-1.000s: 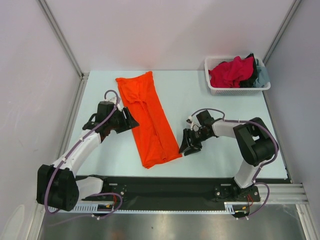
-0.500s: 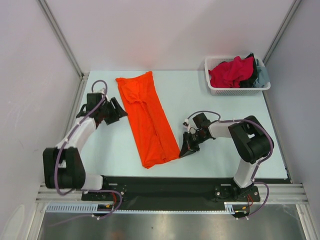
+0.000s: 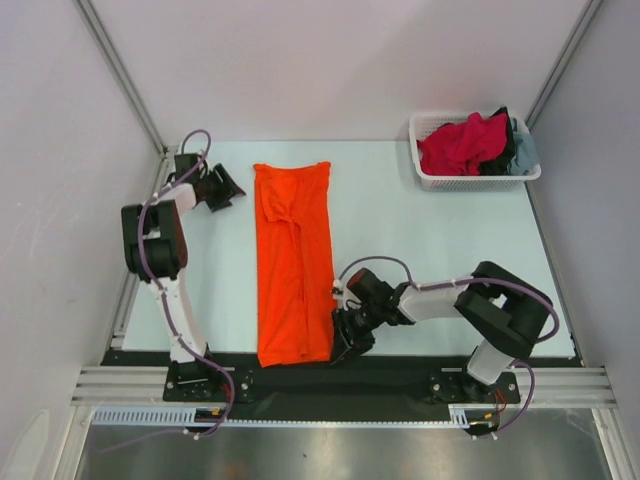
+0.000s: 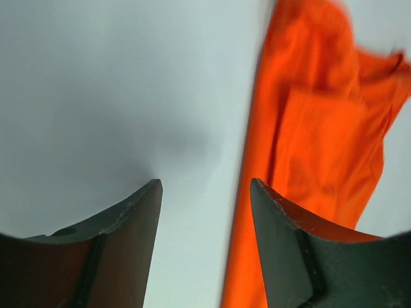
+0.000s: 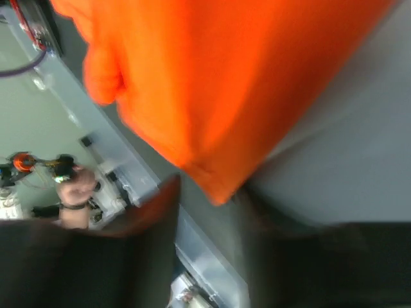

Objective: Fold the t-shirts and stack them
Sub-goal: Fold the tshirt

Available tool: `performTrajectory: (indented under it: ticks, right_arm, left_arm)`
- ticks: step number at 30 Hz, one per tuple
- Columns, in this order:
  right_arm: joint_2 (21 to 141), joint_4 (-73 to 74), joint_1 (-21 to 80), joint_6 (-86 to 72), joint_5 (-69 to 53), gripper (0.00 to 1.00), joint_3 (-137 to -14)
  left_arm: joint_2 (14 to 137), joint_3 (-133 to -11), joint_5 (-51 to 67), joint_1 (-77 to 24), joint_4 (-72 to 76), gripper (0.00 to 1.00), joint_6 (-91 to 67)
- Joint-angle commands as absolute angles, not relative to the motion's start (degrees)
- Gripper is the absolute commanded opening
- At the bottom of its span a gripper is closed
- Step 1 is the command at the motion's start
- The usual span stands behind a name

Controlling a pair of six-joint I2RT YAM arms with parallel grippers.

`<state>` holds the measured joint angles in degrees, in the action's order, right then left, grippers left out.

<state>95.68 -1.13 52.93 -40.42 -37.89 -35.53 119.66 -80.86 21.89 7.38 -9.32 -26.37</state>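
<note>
White walls (image 3: pixel 330 60) close in a pale desk (image 3: pixel 420 230) on three sides, and a black rail (image 3: pixel 300 385) runs along its near edge.

The orange shirt (image 3: pixel 295 260) lies flat on the desk, left of the middle. It is folded lengthwise into a long narrow strip that runs from near the far edge down to the near edge, where its lower end reaches the rail.

A white basket (image 3: pixel 470 182) sits in the far right corner. It holds a pink shirt (image 3: pixel 460 145), a black shirt (image 3: pixel 503 128) and a grey-blue shirt (image 3: pixel 525 152), all bunched together.

The left arm reaches to the far left corner. The left pincer (image 3: pixel 225 188) is close beside the orange shirt's far end. In the left wrist view the left pincer (image 4: pixel 205 186) has its fingers (image 4: pixel 138 218) apart with nothing between them, over bare desk (image 4: pixel 96 96). The orange shirt (image 4: pixel 321 141) lies off to one side.

The right arm bends low along the near edge. The right pincer (image 3: pixel 343 338) is at the near right corner of the orange shirt. The right wrist view is blurred. There, a corner of the orange shirt (image 5: pixel 212 70) hangs down to the tips of the right pincer (image 5: pixel 210 192). I cannot tell whether the right pincer is clamped on the cloth or merely beside it.
</note>
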Motion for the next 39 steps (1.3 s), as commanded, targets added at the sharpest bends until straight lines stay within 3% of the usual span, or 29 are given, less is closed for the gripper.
performTrajectory:
  ticks: [1, 3, 6, 9, 20, 32, 39]
  right_arm:
    - [91.1, 7.0, 50.6, -40.7, -25.8, 0.51, -40.5]
    - [89.8, 11.0, 43.1, -34.6, -24.7, 0.64, -46.1]
    - [93.5, 12.5, 31.4, -28.8, -27.4, 0.69, -51.9]
    - [108.9, 13.5, 25.0, -23.1, -27.2, 0.71, -68.9]
    - [148.5, 15.6, 21.1, -32.2, -26.0, 0.70, -122.0]
    - [160.1, 11.6, 22.1, -39.8, -21.9, 0.63, -134.6]
    - [165.4, 7.0, 22.1, -46.2, -20.1, 0.56, -139.7]
  left_arm:
    - [126.4, -96.4, 26.3, 8.3, -9.7, 0.64, -24.2]
    - [132.5, -105.8, 30.2, 8.3, -12.6, 0.66, -23.8]
    - [137.4, -111.5, 34.3, 8.0, -11.1, 0.67, -25.9]
    - [139.7, -114.0, 34.4, 7.2, -6.0, 0.66, -28.9]
    - [141.8, -107.3, 36.2, 5.6, 6.0, 0.55, -39.2]
    - [146.2, -112.0, 33.3, 4.7, 5.7, 0.56, -46.0]
    - [149.0, -115.1, 34.1, 4.7, 7.6, 0.45, -49.6]
